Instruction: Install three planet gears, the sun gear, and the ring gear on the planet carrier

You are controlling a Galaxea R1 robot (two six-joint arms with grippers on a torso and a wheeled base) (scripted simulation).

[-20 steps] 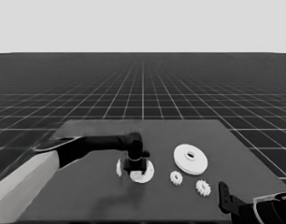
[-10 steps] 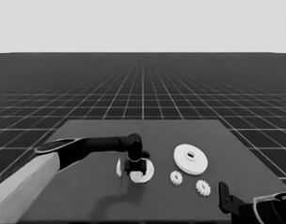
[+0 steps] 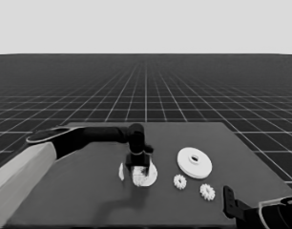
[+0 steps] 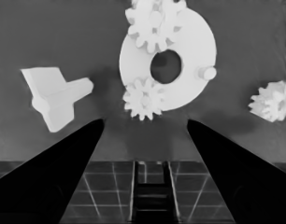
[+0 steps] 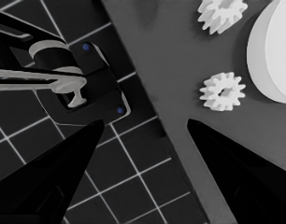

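- Head view: we log the dark table [image 3: 88,191] first, the largest item, with every white part on its near half.
- Left arm [image 3: 84,138] comes in from 9 o'clock; we place the left gripper [image 3: 139,167] directly above the smaller round part.
- Larger round part [image 3: 194,162], stepped top and small centre hole, lies flat at about 3 o'clock from the left gripper, apart from the other pieces.
- Smaller round part [image 4: 167,56] is the flat washer-like disc. In the left wrist view we count two gears on it: one gear [image 4: 143,99] at its rim, a second gear [image 4: 152,23] across the hole, partly cut by the picture's edge. A short peg [image 4: 208,73] stands on the disc, bare.
- Left gripper state: fingers spread wide, nothing between them; the disc sits past the tips.
- Thin white piece [image 4: 54,95] lies just beside the smaller round part, at its 9 o'clock in the head view, not touching that we can see.
- Two loose gears on the table: one [image 3: 180,181] at 3 o'clock from the smaller round part, the other [image 3: 207,192] farther toward 4 o'clock, near the table's front edge.
- Right gripper [image 3: 229,202] is parked at the lower right corner; its wrist view shows the fingers apart, empty, over the table corner.
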